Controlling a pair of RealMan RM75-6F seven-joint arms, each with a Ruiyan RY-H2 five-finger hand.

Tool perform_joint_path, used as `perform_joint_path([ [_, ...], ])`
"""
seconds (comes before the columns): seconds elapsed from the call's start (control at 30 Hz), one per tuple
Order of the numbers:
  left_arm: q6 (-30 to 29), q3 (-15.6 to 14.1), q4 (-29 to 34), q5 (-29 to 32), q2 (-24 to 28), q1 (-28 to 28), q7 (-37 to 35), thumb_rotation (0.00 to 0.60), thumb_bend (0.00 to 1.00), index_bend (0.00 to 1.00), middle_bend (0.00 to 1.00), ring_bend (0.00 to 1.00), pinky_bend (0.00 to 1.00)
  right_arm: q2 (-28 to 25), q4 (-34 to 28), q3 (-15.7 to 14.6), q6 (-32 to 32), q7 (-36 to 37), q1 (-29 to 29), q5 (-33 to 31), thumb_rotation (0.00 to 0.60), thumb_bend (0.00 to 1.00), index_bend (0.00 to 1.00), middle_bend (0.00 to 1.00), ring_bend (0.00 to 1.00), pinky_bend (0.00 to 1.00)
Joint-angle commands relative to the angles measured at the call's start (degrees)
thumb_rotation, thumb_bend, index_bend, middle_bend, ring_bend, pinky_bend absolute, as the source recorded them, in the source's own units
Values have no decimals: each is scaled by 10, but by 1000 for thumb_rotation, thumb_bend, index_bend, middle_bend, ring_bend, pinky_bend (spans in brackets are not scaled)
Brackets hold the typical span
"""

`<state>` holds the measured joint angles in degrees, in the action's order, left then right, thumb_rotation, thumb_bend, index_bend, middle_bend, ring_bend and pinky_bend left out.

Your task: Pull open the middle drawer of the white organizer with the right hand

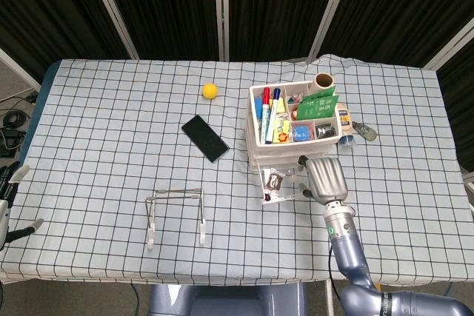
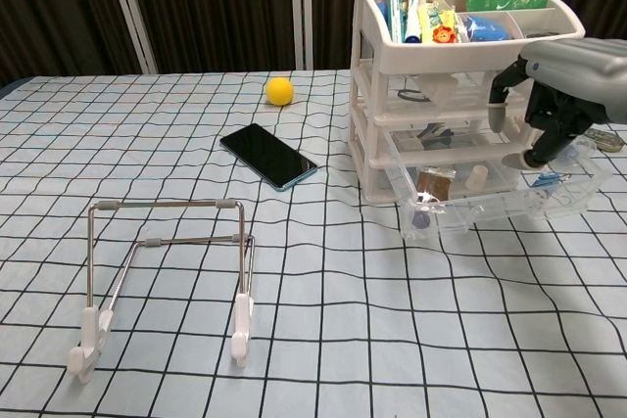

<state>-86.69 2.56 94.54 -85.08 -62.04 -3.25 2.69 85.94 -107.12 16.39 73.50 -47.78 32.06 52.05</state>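
Counter (image 1: 111, 123): covered with a white cloth in a black grid.
White organizer (image 2: 390, 66): stands at the right; its top tray holds markers and packets. Its bottom drawer (image 2: 460, 205) is pulled out.
Middle drawer (image 2: 441, 134): sits in, behind the right robot hand.
Right robot hand (image 2: 558, 75): at the organizer's front, above the bottom drawer, fingers curled; whether they touch the middle drawer I cannot tell.
Left robot hand (image 1: 11, 197): only partly in view at the counter's left edge; open and empty.
Wire stand (image 2: 167, 271): upright near the front.
Black phone (image 1: 205, 138): flat.
Yellow ball (image 1: 210, 91): behind the phone.
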Motion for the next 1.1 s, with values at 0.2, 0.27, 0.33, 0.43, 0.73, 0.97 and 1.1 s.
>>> perform_joint_path([
  [0.2,2,0,0,1,-1,-1,2,600,0,0,0,0,0,6,12,0,-2,-31,28,-43,600,175,519,1000,1000,929],
  [0.27,2,1,0,2,-1,-1,1,600,0,0,0,0,0,8,16,-4,1,-39,34,-47,600,163,529,1000,1000,937],
  [0.33,2,1,0,3,0,-1,1,600,0,0,0,0,0,10,19,-7,3,-44,38,-48,600,141,535,1000,1000,940],
  [0.43,3,1,-1,4,0,-1,0,600,0,0,0,0,0,13,23,-12,8,-52,44,-53,600,125,541,1000,1000,940],
  [0.73,3,0,0,3,-1,-2,3,600,0,0,0,0,0,28,41,-14,6,-37,60,-69,600,123,549,1000,1000,941],
  [0.97,5,1,-1,4,0,-2,1,600,0,0,0,0,0,40,61,-14,6,-25,69,-76,600,123,552,1000,1000,940],
  [1.1,6,1,-1,5,0,-3,1,600,0,0,0,0,0,44,72,-15,3,-15,71,-79,600,123,552,1000,1000,941],
])
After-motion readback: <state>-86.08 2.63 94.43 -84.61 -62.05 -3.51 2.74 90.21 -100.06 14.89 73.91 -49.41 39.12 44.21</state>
